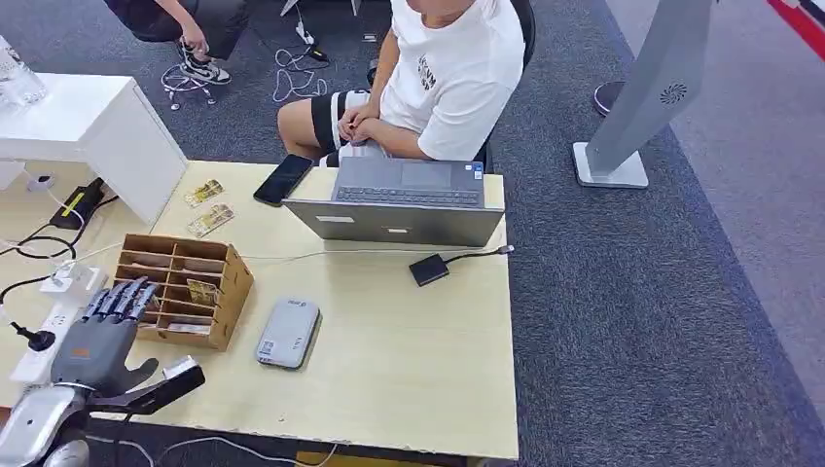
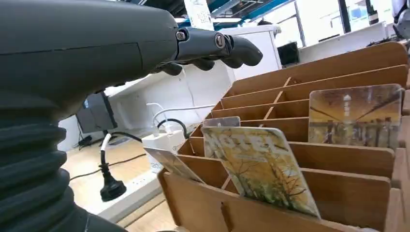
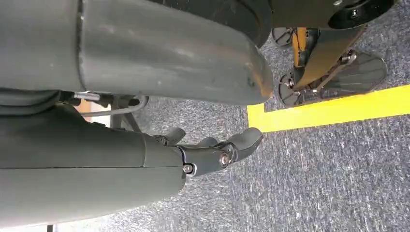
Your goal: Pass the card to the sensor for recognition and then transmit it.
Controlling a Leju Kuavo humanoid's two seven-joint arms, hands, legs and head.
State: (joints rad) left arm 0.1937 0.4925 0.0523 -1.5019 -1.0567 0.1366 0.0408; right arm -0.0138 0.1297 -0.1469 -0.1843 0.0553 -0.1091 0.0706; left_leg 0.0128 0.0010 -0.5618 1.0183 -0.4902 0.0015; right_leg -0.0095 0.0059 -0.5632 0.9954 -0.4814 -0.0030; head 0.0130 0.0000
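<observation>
Card (image 1: 203, 291) upright in wooden rack (image 1: 229, 292), just ahead of left hand (image 1: 102, 331), fingers spread, empty | right hand (image 3: 212, 152) hanging over carpet, open, empty | bench (image 1: 409, 341): sensor (image 1: 288, 333), laptop (image 1: 404, 199); seated person behind.

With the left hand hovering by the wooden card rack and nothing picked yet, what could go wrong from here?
1. The left hand is open over the wooden rack; the cards lean loosely in narrow slots, so fingers could knock neighbours over or pinch two.
2. The rack looks light and might slide toward the grey reader.
3. White cables lie near the arm and could snag.
</observation>
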